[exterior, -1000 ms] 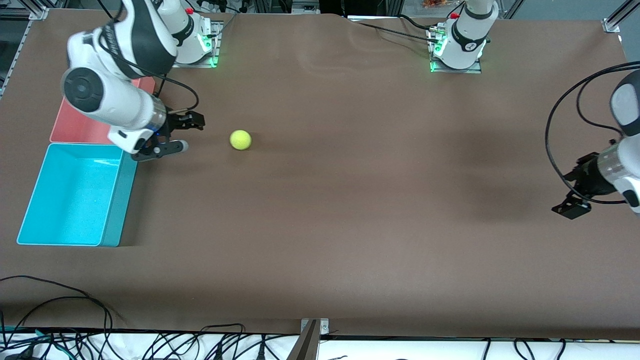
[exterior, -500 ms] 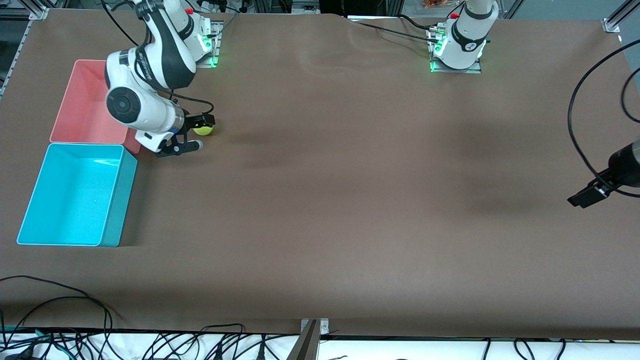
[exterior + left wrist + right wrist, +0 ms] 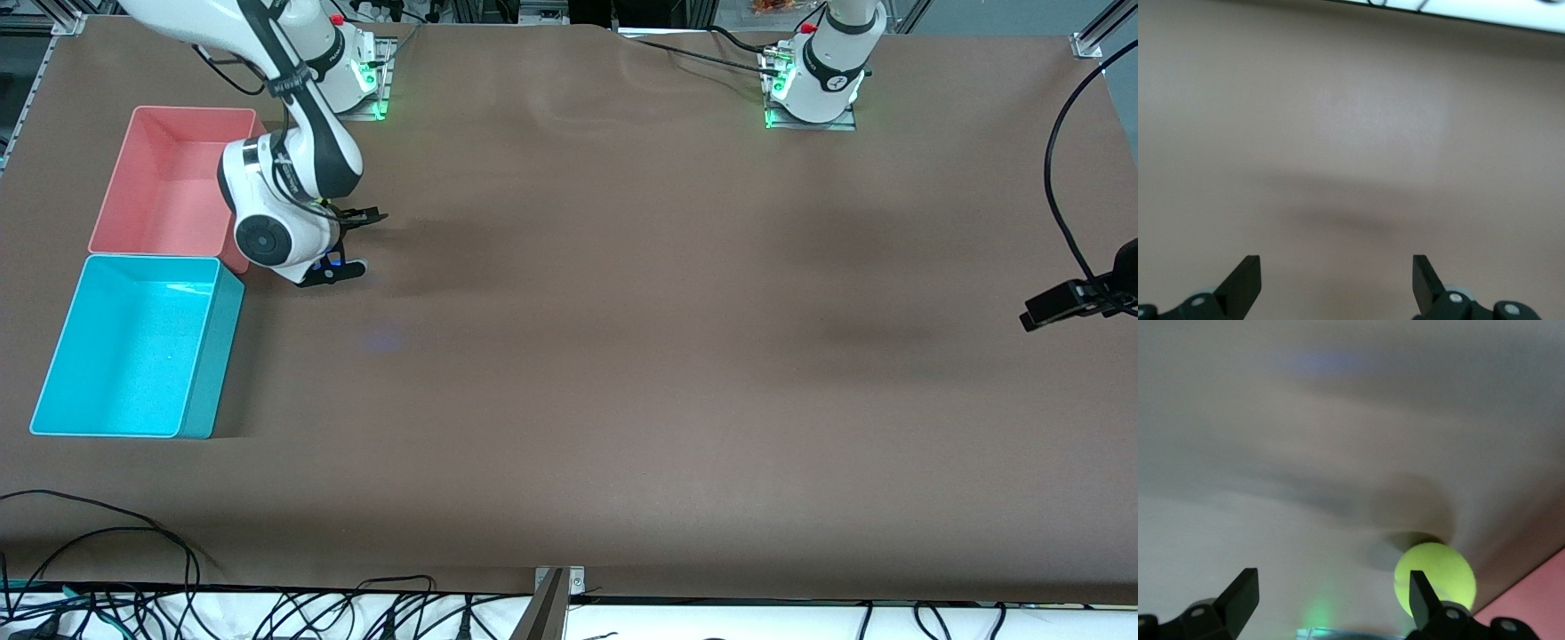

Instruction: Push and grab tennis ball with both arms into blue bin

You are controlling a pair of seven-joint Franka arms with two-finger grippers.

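Observation:
The tennis ball point(image 3: 1436, 579) rests on the brown table against one fingertip of my right gripper point(image 3: 1331, 600), mostly outside the gap, close to the pink bin's corner. The front view hides the ball under the right wrist. My right gripper point(image 3: 366, 240) is low over the table beside the pink bin, open with nothing between its fingers. The blue bin point(image 3: 213, 356) stands nearer to the front camera than the pink bin, touching it, with nothing in it. My left gripper point(image 3: 1051, 309) hangs at the left arm's end of the table, open and holding nothing point(image 3: 1337, 280).
The pink bin point(image 3: 191, 109) stands at the right arm's end of the table, next to the right arm's base. Black cables point(image 3: 107, 533) lie along the table's front edge. The left arm's cable loops above its gripper.
The ball rolled from mid-table to the right gripper and now sits hidden under its wrist. The right arm swung lower, toward the pink bin. The left gripper drew back toward the table's end.

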